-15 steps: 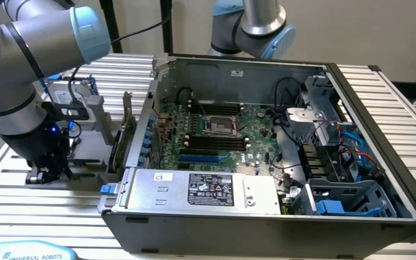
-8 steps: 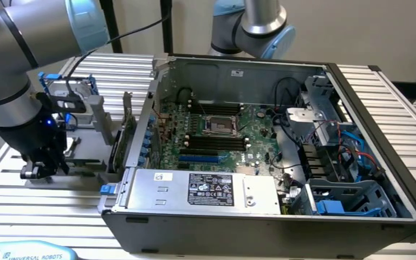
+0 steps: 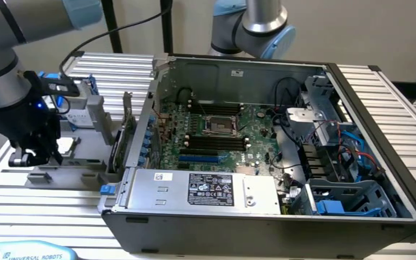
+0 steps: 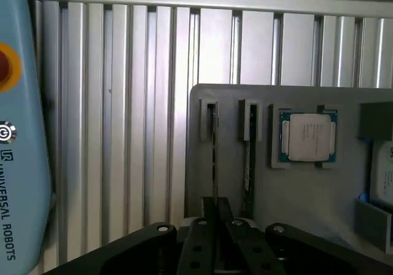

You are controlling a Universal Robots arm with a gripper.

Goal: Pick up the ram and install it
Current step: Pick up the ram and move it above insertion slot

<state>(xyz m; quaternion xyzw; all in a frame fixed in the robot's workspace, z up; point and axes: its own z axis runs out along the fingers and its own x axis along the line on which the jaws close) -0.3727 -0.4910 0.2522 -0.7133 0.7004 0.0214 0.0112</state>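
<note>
One of two ram sticks stands on edge in a slot of a grey holder (image 4: 295, 195); the other is in my gripper. The ram (image 4: 214, 158) is the thin one and runs straight in between my fingers; the second stick (image 4: 249, 164) lies beside it. My gripper (image 4: 216, 216) has its fingers (image 4: 207, 216) pressed together on the near end of the ram, which is lifted out of its slot. In the exterior view my gripper (image 3: 28, 157) is low over the holder (image 3: 63, 165), on the exterior view's left of the open computer case (image 3: 266, 211). The motherboard's memory slots (image 3: 215, 143) lie bare inside the case.
A square silver processor chip (image 4: 307, 137) rests in the holder next to the sticks. A silver hard drive with blue rails (image 3: 84, 108) stands behind my gripper. A pale blue teach pendant (image 4: 18, 134) lies on the ribbed aluminium table (image 4: 123, 134). A second arm (image 3: 255, 24) stands behind the case.
</note>
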